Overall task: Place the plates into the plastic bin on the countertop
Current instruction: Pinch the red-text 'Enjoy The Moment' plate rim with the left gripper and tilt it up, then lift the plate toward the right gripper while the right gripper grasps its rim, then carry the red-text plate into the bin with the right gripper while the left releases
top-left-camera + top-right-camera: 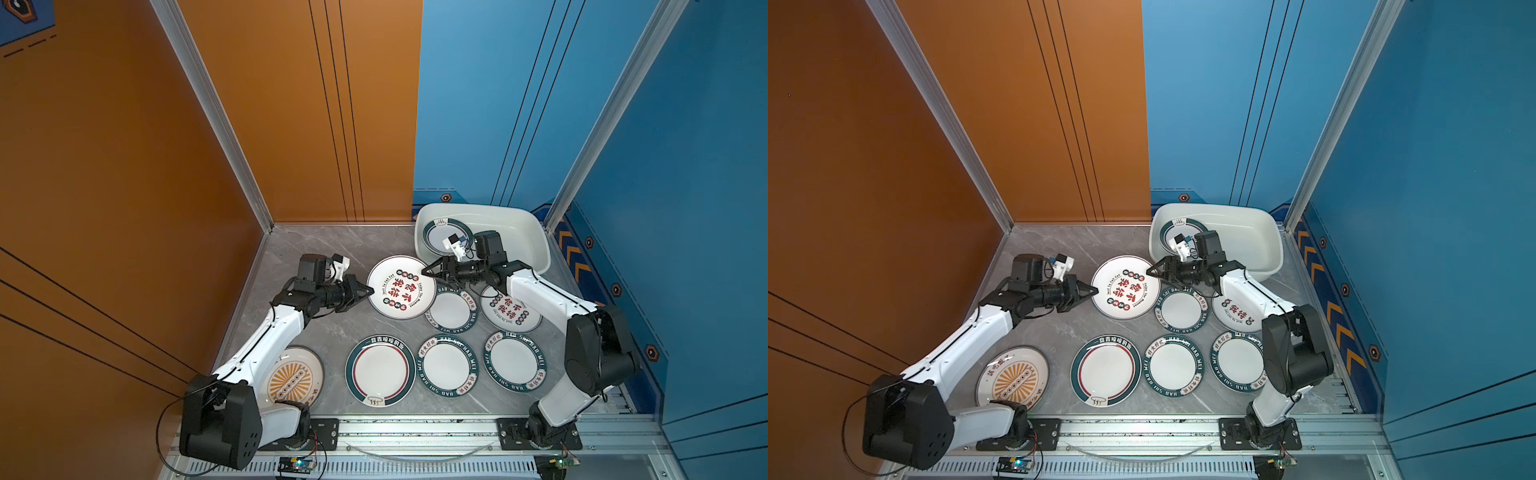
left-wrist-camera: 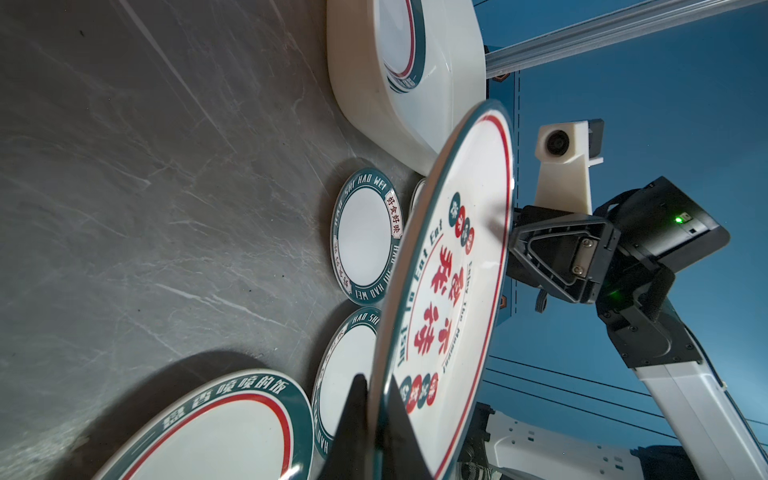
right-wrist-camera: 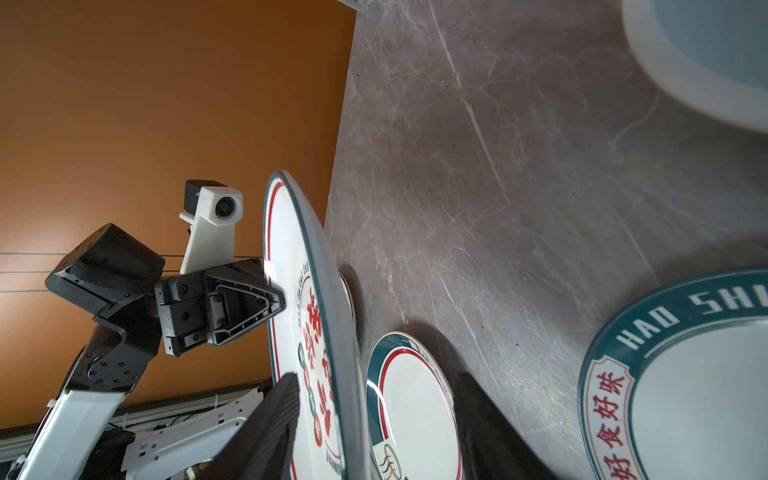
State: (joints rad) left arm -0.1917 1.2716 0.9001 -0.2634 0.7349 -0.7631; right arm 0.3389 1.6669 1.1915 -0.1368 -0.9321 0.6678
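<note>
status: transfer in progress, early stage.

1. the bin (image 1: 515,237) stands at the far right of the bench (image 1: 332,249). it holds one green-rimmed plate (image 1: 436,235), lying at its left end. count placed: one.
2. the red-lettered plate (image 1: 401,287) is in hand, raised clear of the bench just near-left of the bin. the left fingers (image 2: 353,424) are clamped on its left rim, one on each face.
3. the right fingers (image 3: 274,415) stand apart, straddling the opposite rim of the same plate. the far finger shows a clear gap. whether the other one touches the plate face cannot be confirmed from this angle.
4. six plates lie flat on the bench:
   - the sunburst plate (image 1: 291,380), near left, partly under the left arm
   - the red-ringed plate (image 1: 380,370), near centre
   - three small plates (image 1: 446,365), centre to right
   - a second lettered plate (image 1: 515,316), partly under the right arm

assessment: the step in hand looks like a handover, or a two-sided carry, of the raised plate toward the bin. seven visible plates are not yet placed.
</note>
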